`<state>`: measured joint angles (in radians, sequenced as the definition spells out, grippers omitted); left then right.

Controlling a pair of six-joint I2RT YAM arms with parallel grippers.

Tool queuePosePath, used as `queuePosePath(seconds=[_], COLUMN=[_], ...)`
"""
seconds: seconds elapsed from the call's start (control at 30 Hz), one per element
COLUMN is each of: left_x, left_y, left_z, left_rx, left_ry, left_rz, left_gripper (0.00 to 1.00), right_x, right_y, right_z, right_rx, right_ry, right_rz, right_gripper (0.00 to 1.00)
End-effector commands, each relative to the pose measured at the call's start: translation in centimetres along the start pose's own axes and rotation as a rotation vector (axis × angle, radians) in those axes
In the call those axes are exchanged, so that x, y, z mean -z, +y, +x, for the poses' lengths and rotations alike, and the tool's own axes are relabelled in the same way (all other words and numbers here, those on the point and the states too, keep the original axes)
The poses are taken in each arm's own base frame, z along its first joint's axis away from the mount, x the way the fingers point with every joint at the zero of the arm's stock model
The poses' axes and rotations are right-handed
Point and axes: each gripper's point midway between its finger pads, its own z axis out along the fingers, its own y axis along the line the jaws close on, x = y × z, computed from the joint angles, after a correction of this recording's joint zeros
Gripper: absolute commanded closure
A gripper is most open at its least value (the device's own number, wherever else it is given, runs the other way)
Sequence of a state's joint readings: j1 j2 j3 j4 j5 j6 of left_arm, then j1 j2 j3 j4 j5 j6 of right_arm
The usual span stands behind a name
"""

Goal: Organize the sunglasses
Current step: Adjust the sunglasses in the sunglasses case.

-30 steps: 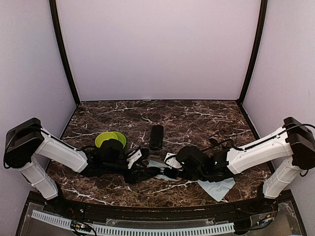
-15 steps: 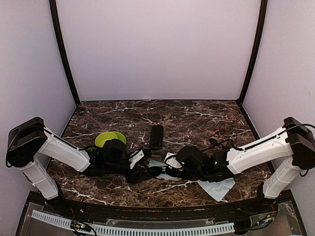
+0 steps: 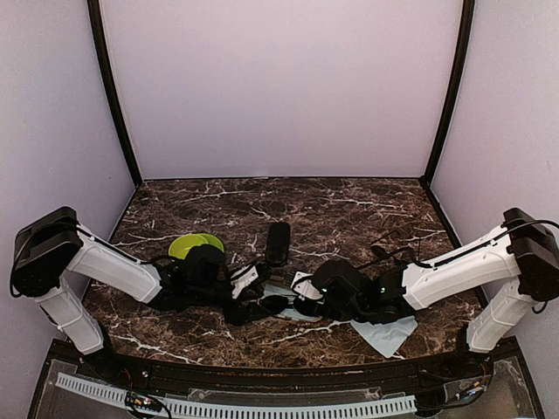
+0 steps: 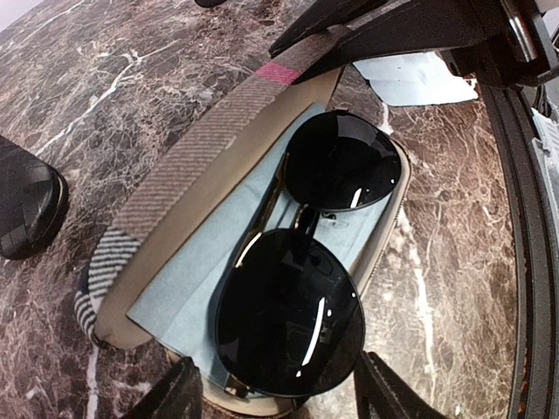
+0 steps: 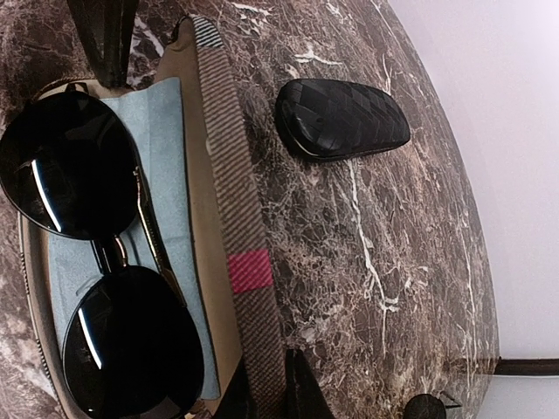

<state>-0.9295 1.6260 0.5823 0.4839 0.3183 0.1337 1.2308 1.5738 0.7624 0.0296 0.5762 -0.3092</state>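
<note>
One pair of sunglasses (image 4: 314, 262) with round dark lenses lies folded inside an open striped case (image 4: 201, 157), on a light blue cloth (image 4: 188, 284) lining it. My left gripper (image 4: 278, 397) is open, its fingers either side of the near lens and the case's end, gripping nothing. My right gripper (image 5: 266, 393) is shut on the case's raised striped lid (image 5: 236, 201), holding it up beside the sunglasses (image 5: 96, 262). In the top view both grippers meet at the case (image 3: 275, 301) in the front middle of the table. A second pair shows behind the right arm.
A closed black quilted case (image 3: 277, 242) lies behind the grippers, also seen as the black case (image 5: 342, 118). A lime green object (image 3: 194, 246) sits behind the left arm. A loose light blue cloth (image 3: 384, 336) lies under the right arm near the front edge.
My left arm has shifted slightly right, closer to the open case, and its jaws stand a little wider. The right arm and the lid have not moved.
</note>
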Motion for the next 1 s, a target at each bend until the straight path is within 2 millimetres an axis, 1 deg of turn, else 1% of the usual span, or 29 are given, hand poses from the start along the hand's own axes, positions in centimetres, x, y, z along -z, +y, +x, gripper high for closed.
queuePosePath(seconds=[0.0,0.23,0.83,0.97], left_x=[0.3,0.3,1.0,1.2], left_y=[0.5,0.8,2.9,2.6], left_z=[-1.1,-1.1,-1.5,-1.6], left_rx=[-0.037,-0.051,-0.041,-0.043], left_ry=[-0.004,0.013,0.002,-0.005], left_rz=[-0.031,-0.047,-0.176,-0.166], left_gripper=[0.38,0.41,0.41,0.4], right_x=[0.4,0.3,0.3,0.3], right_y=[-0.6,-0.5,-0.4,-0.4], right_z=[-2.1,-2.1,-2.0,-2.0], right_rx=[-0.035,-0.034,-0.024,-0.02], right_ry=[-0.063,-0.062,-0.055,-0.05], right_rz=[0.025,0.021,0.027,0.033], right_gripper=[1.0,1.0,1.0,1.0])
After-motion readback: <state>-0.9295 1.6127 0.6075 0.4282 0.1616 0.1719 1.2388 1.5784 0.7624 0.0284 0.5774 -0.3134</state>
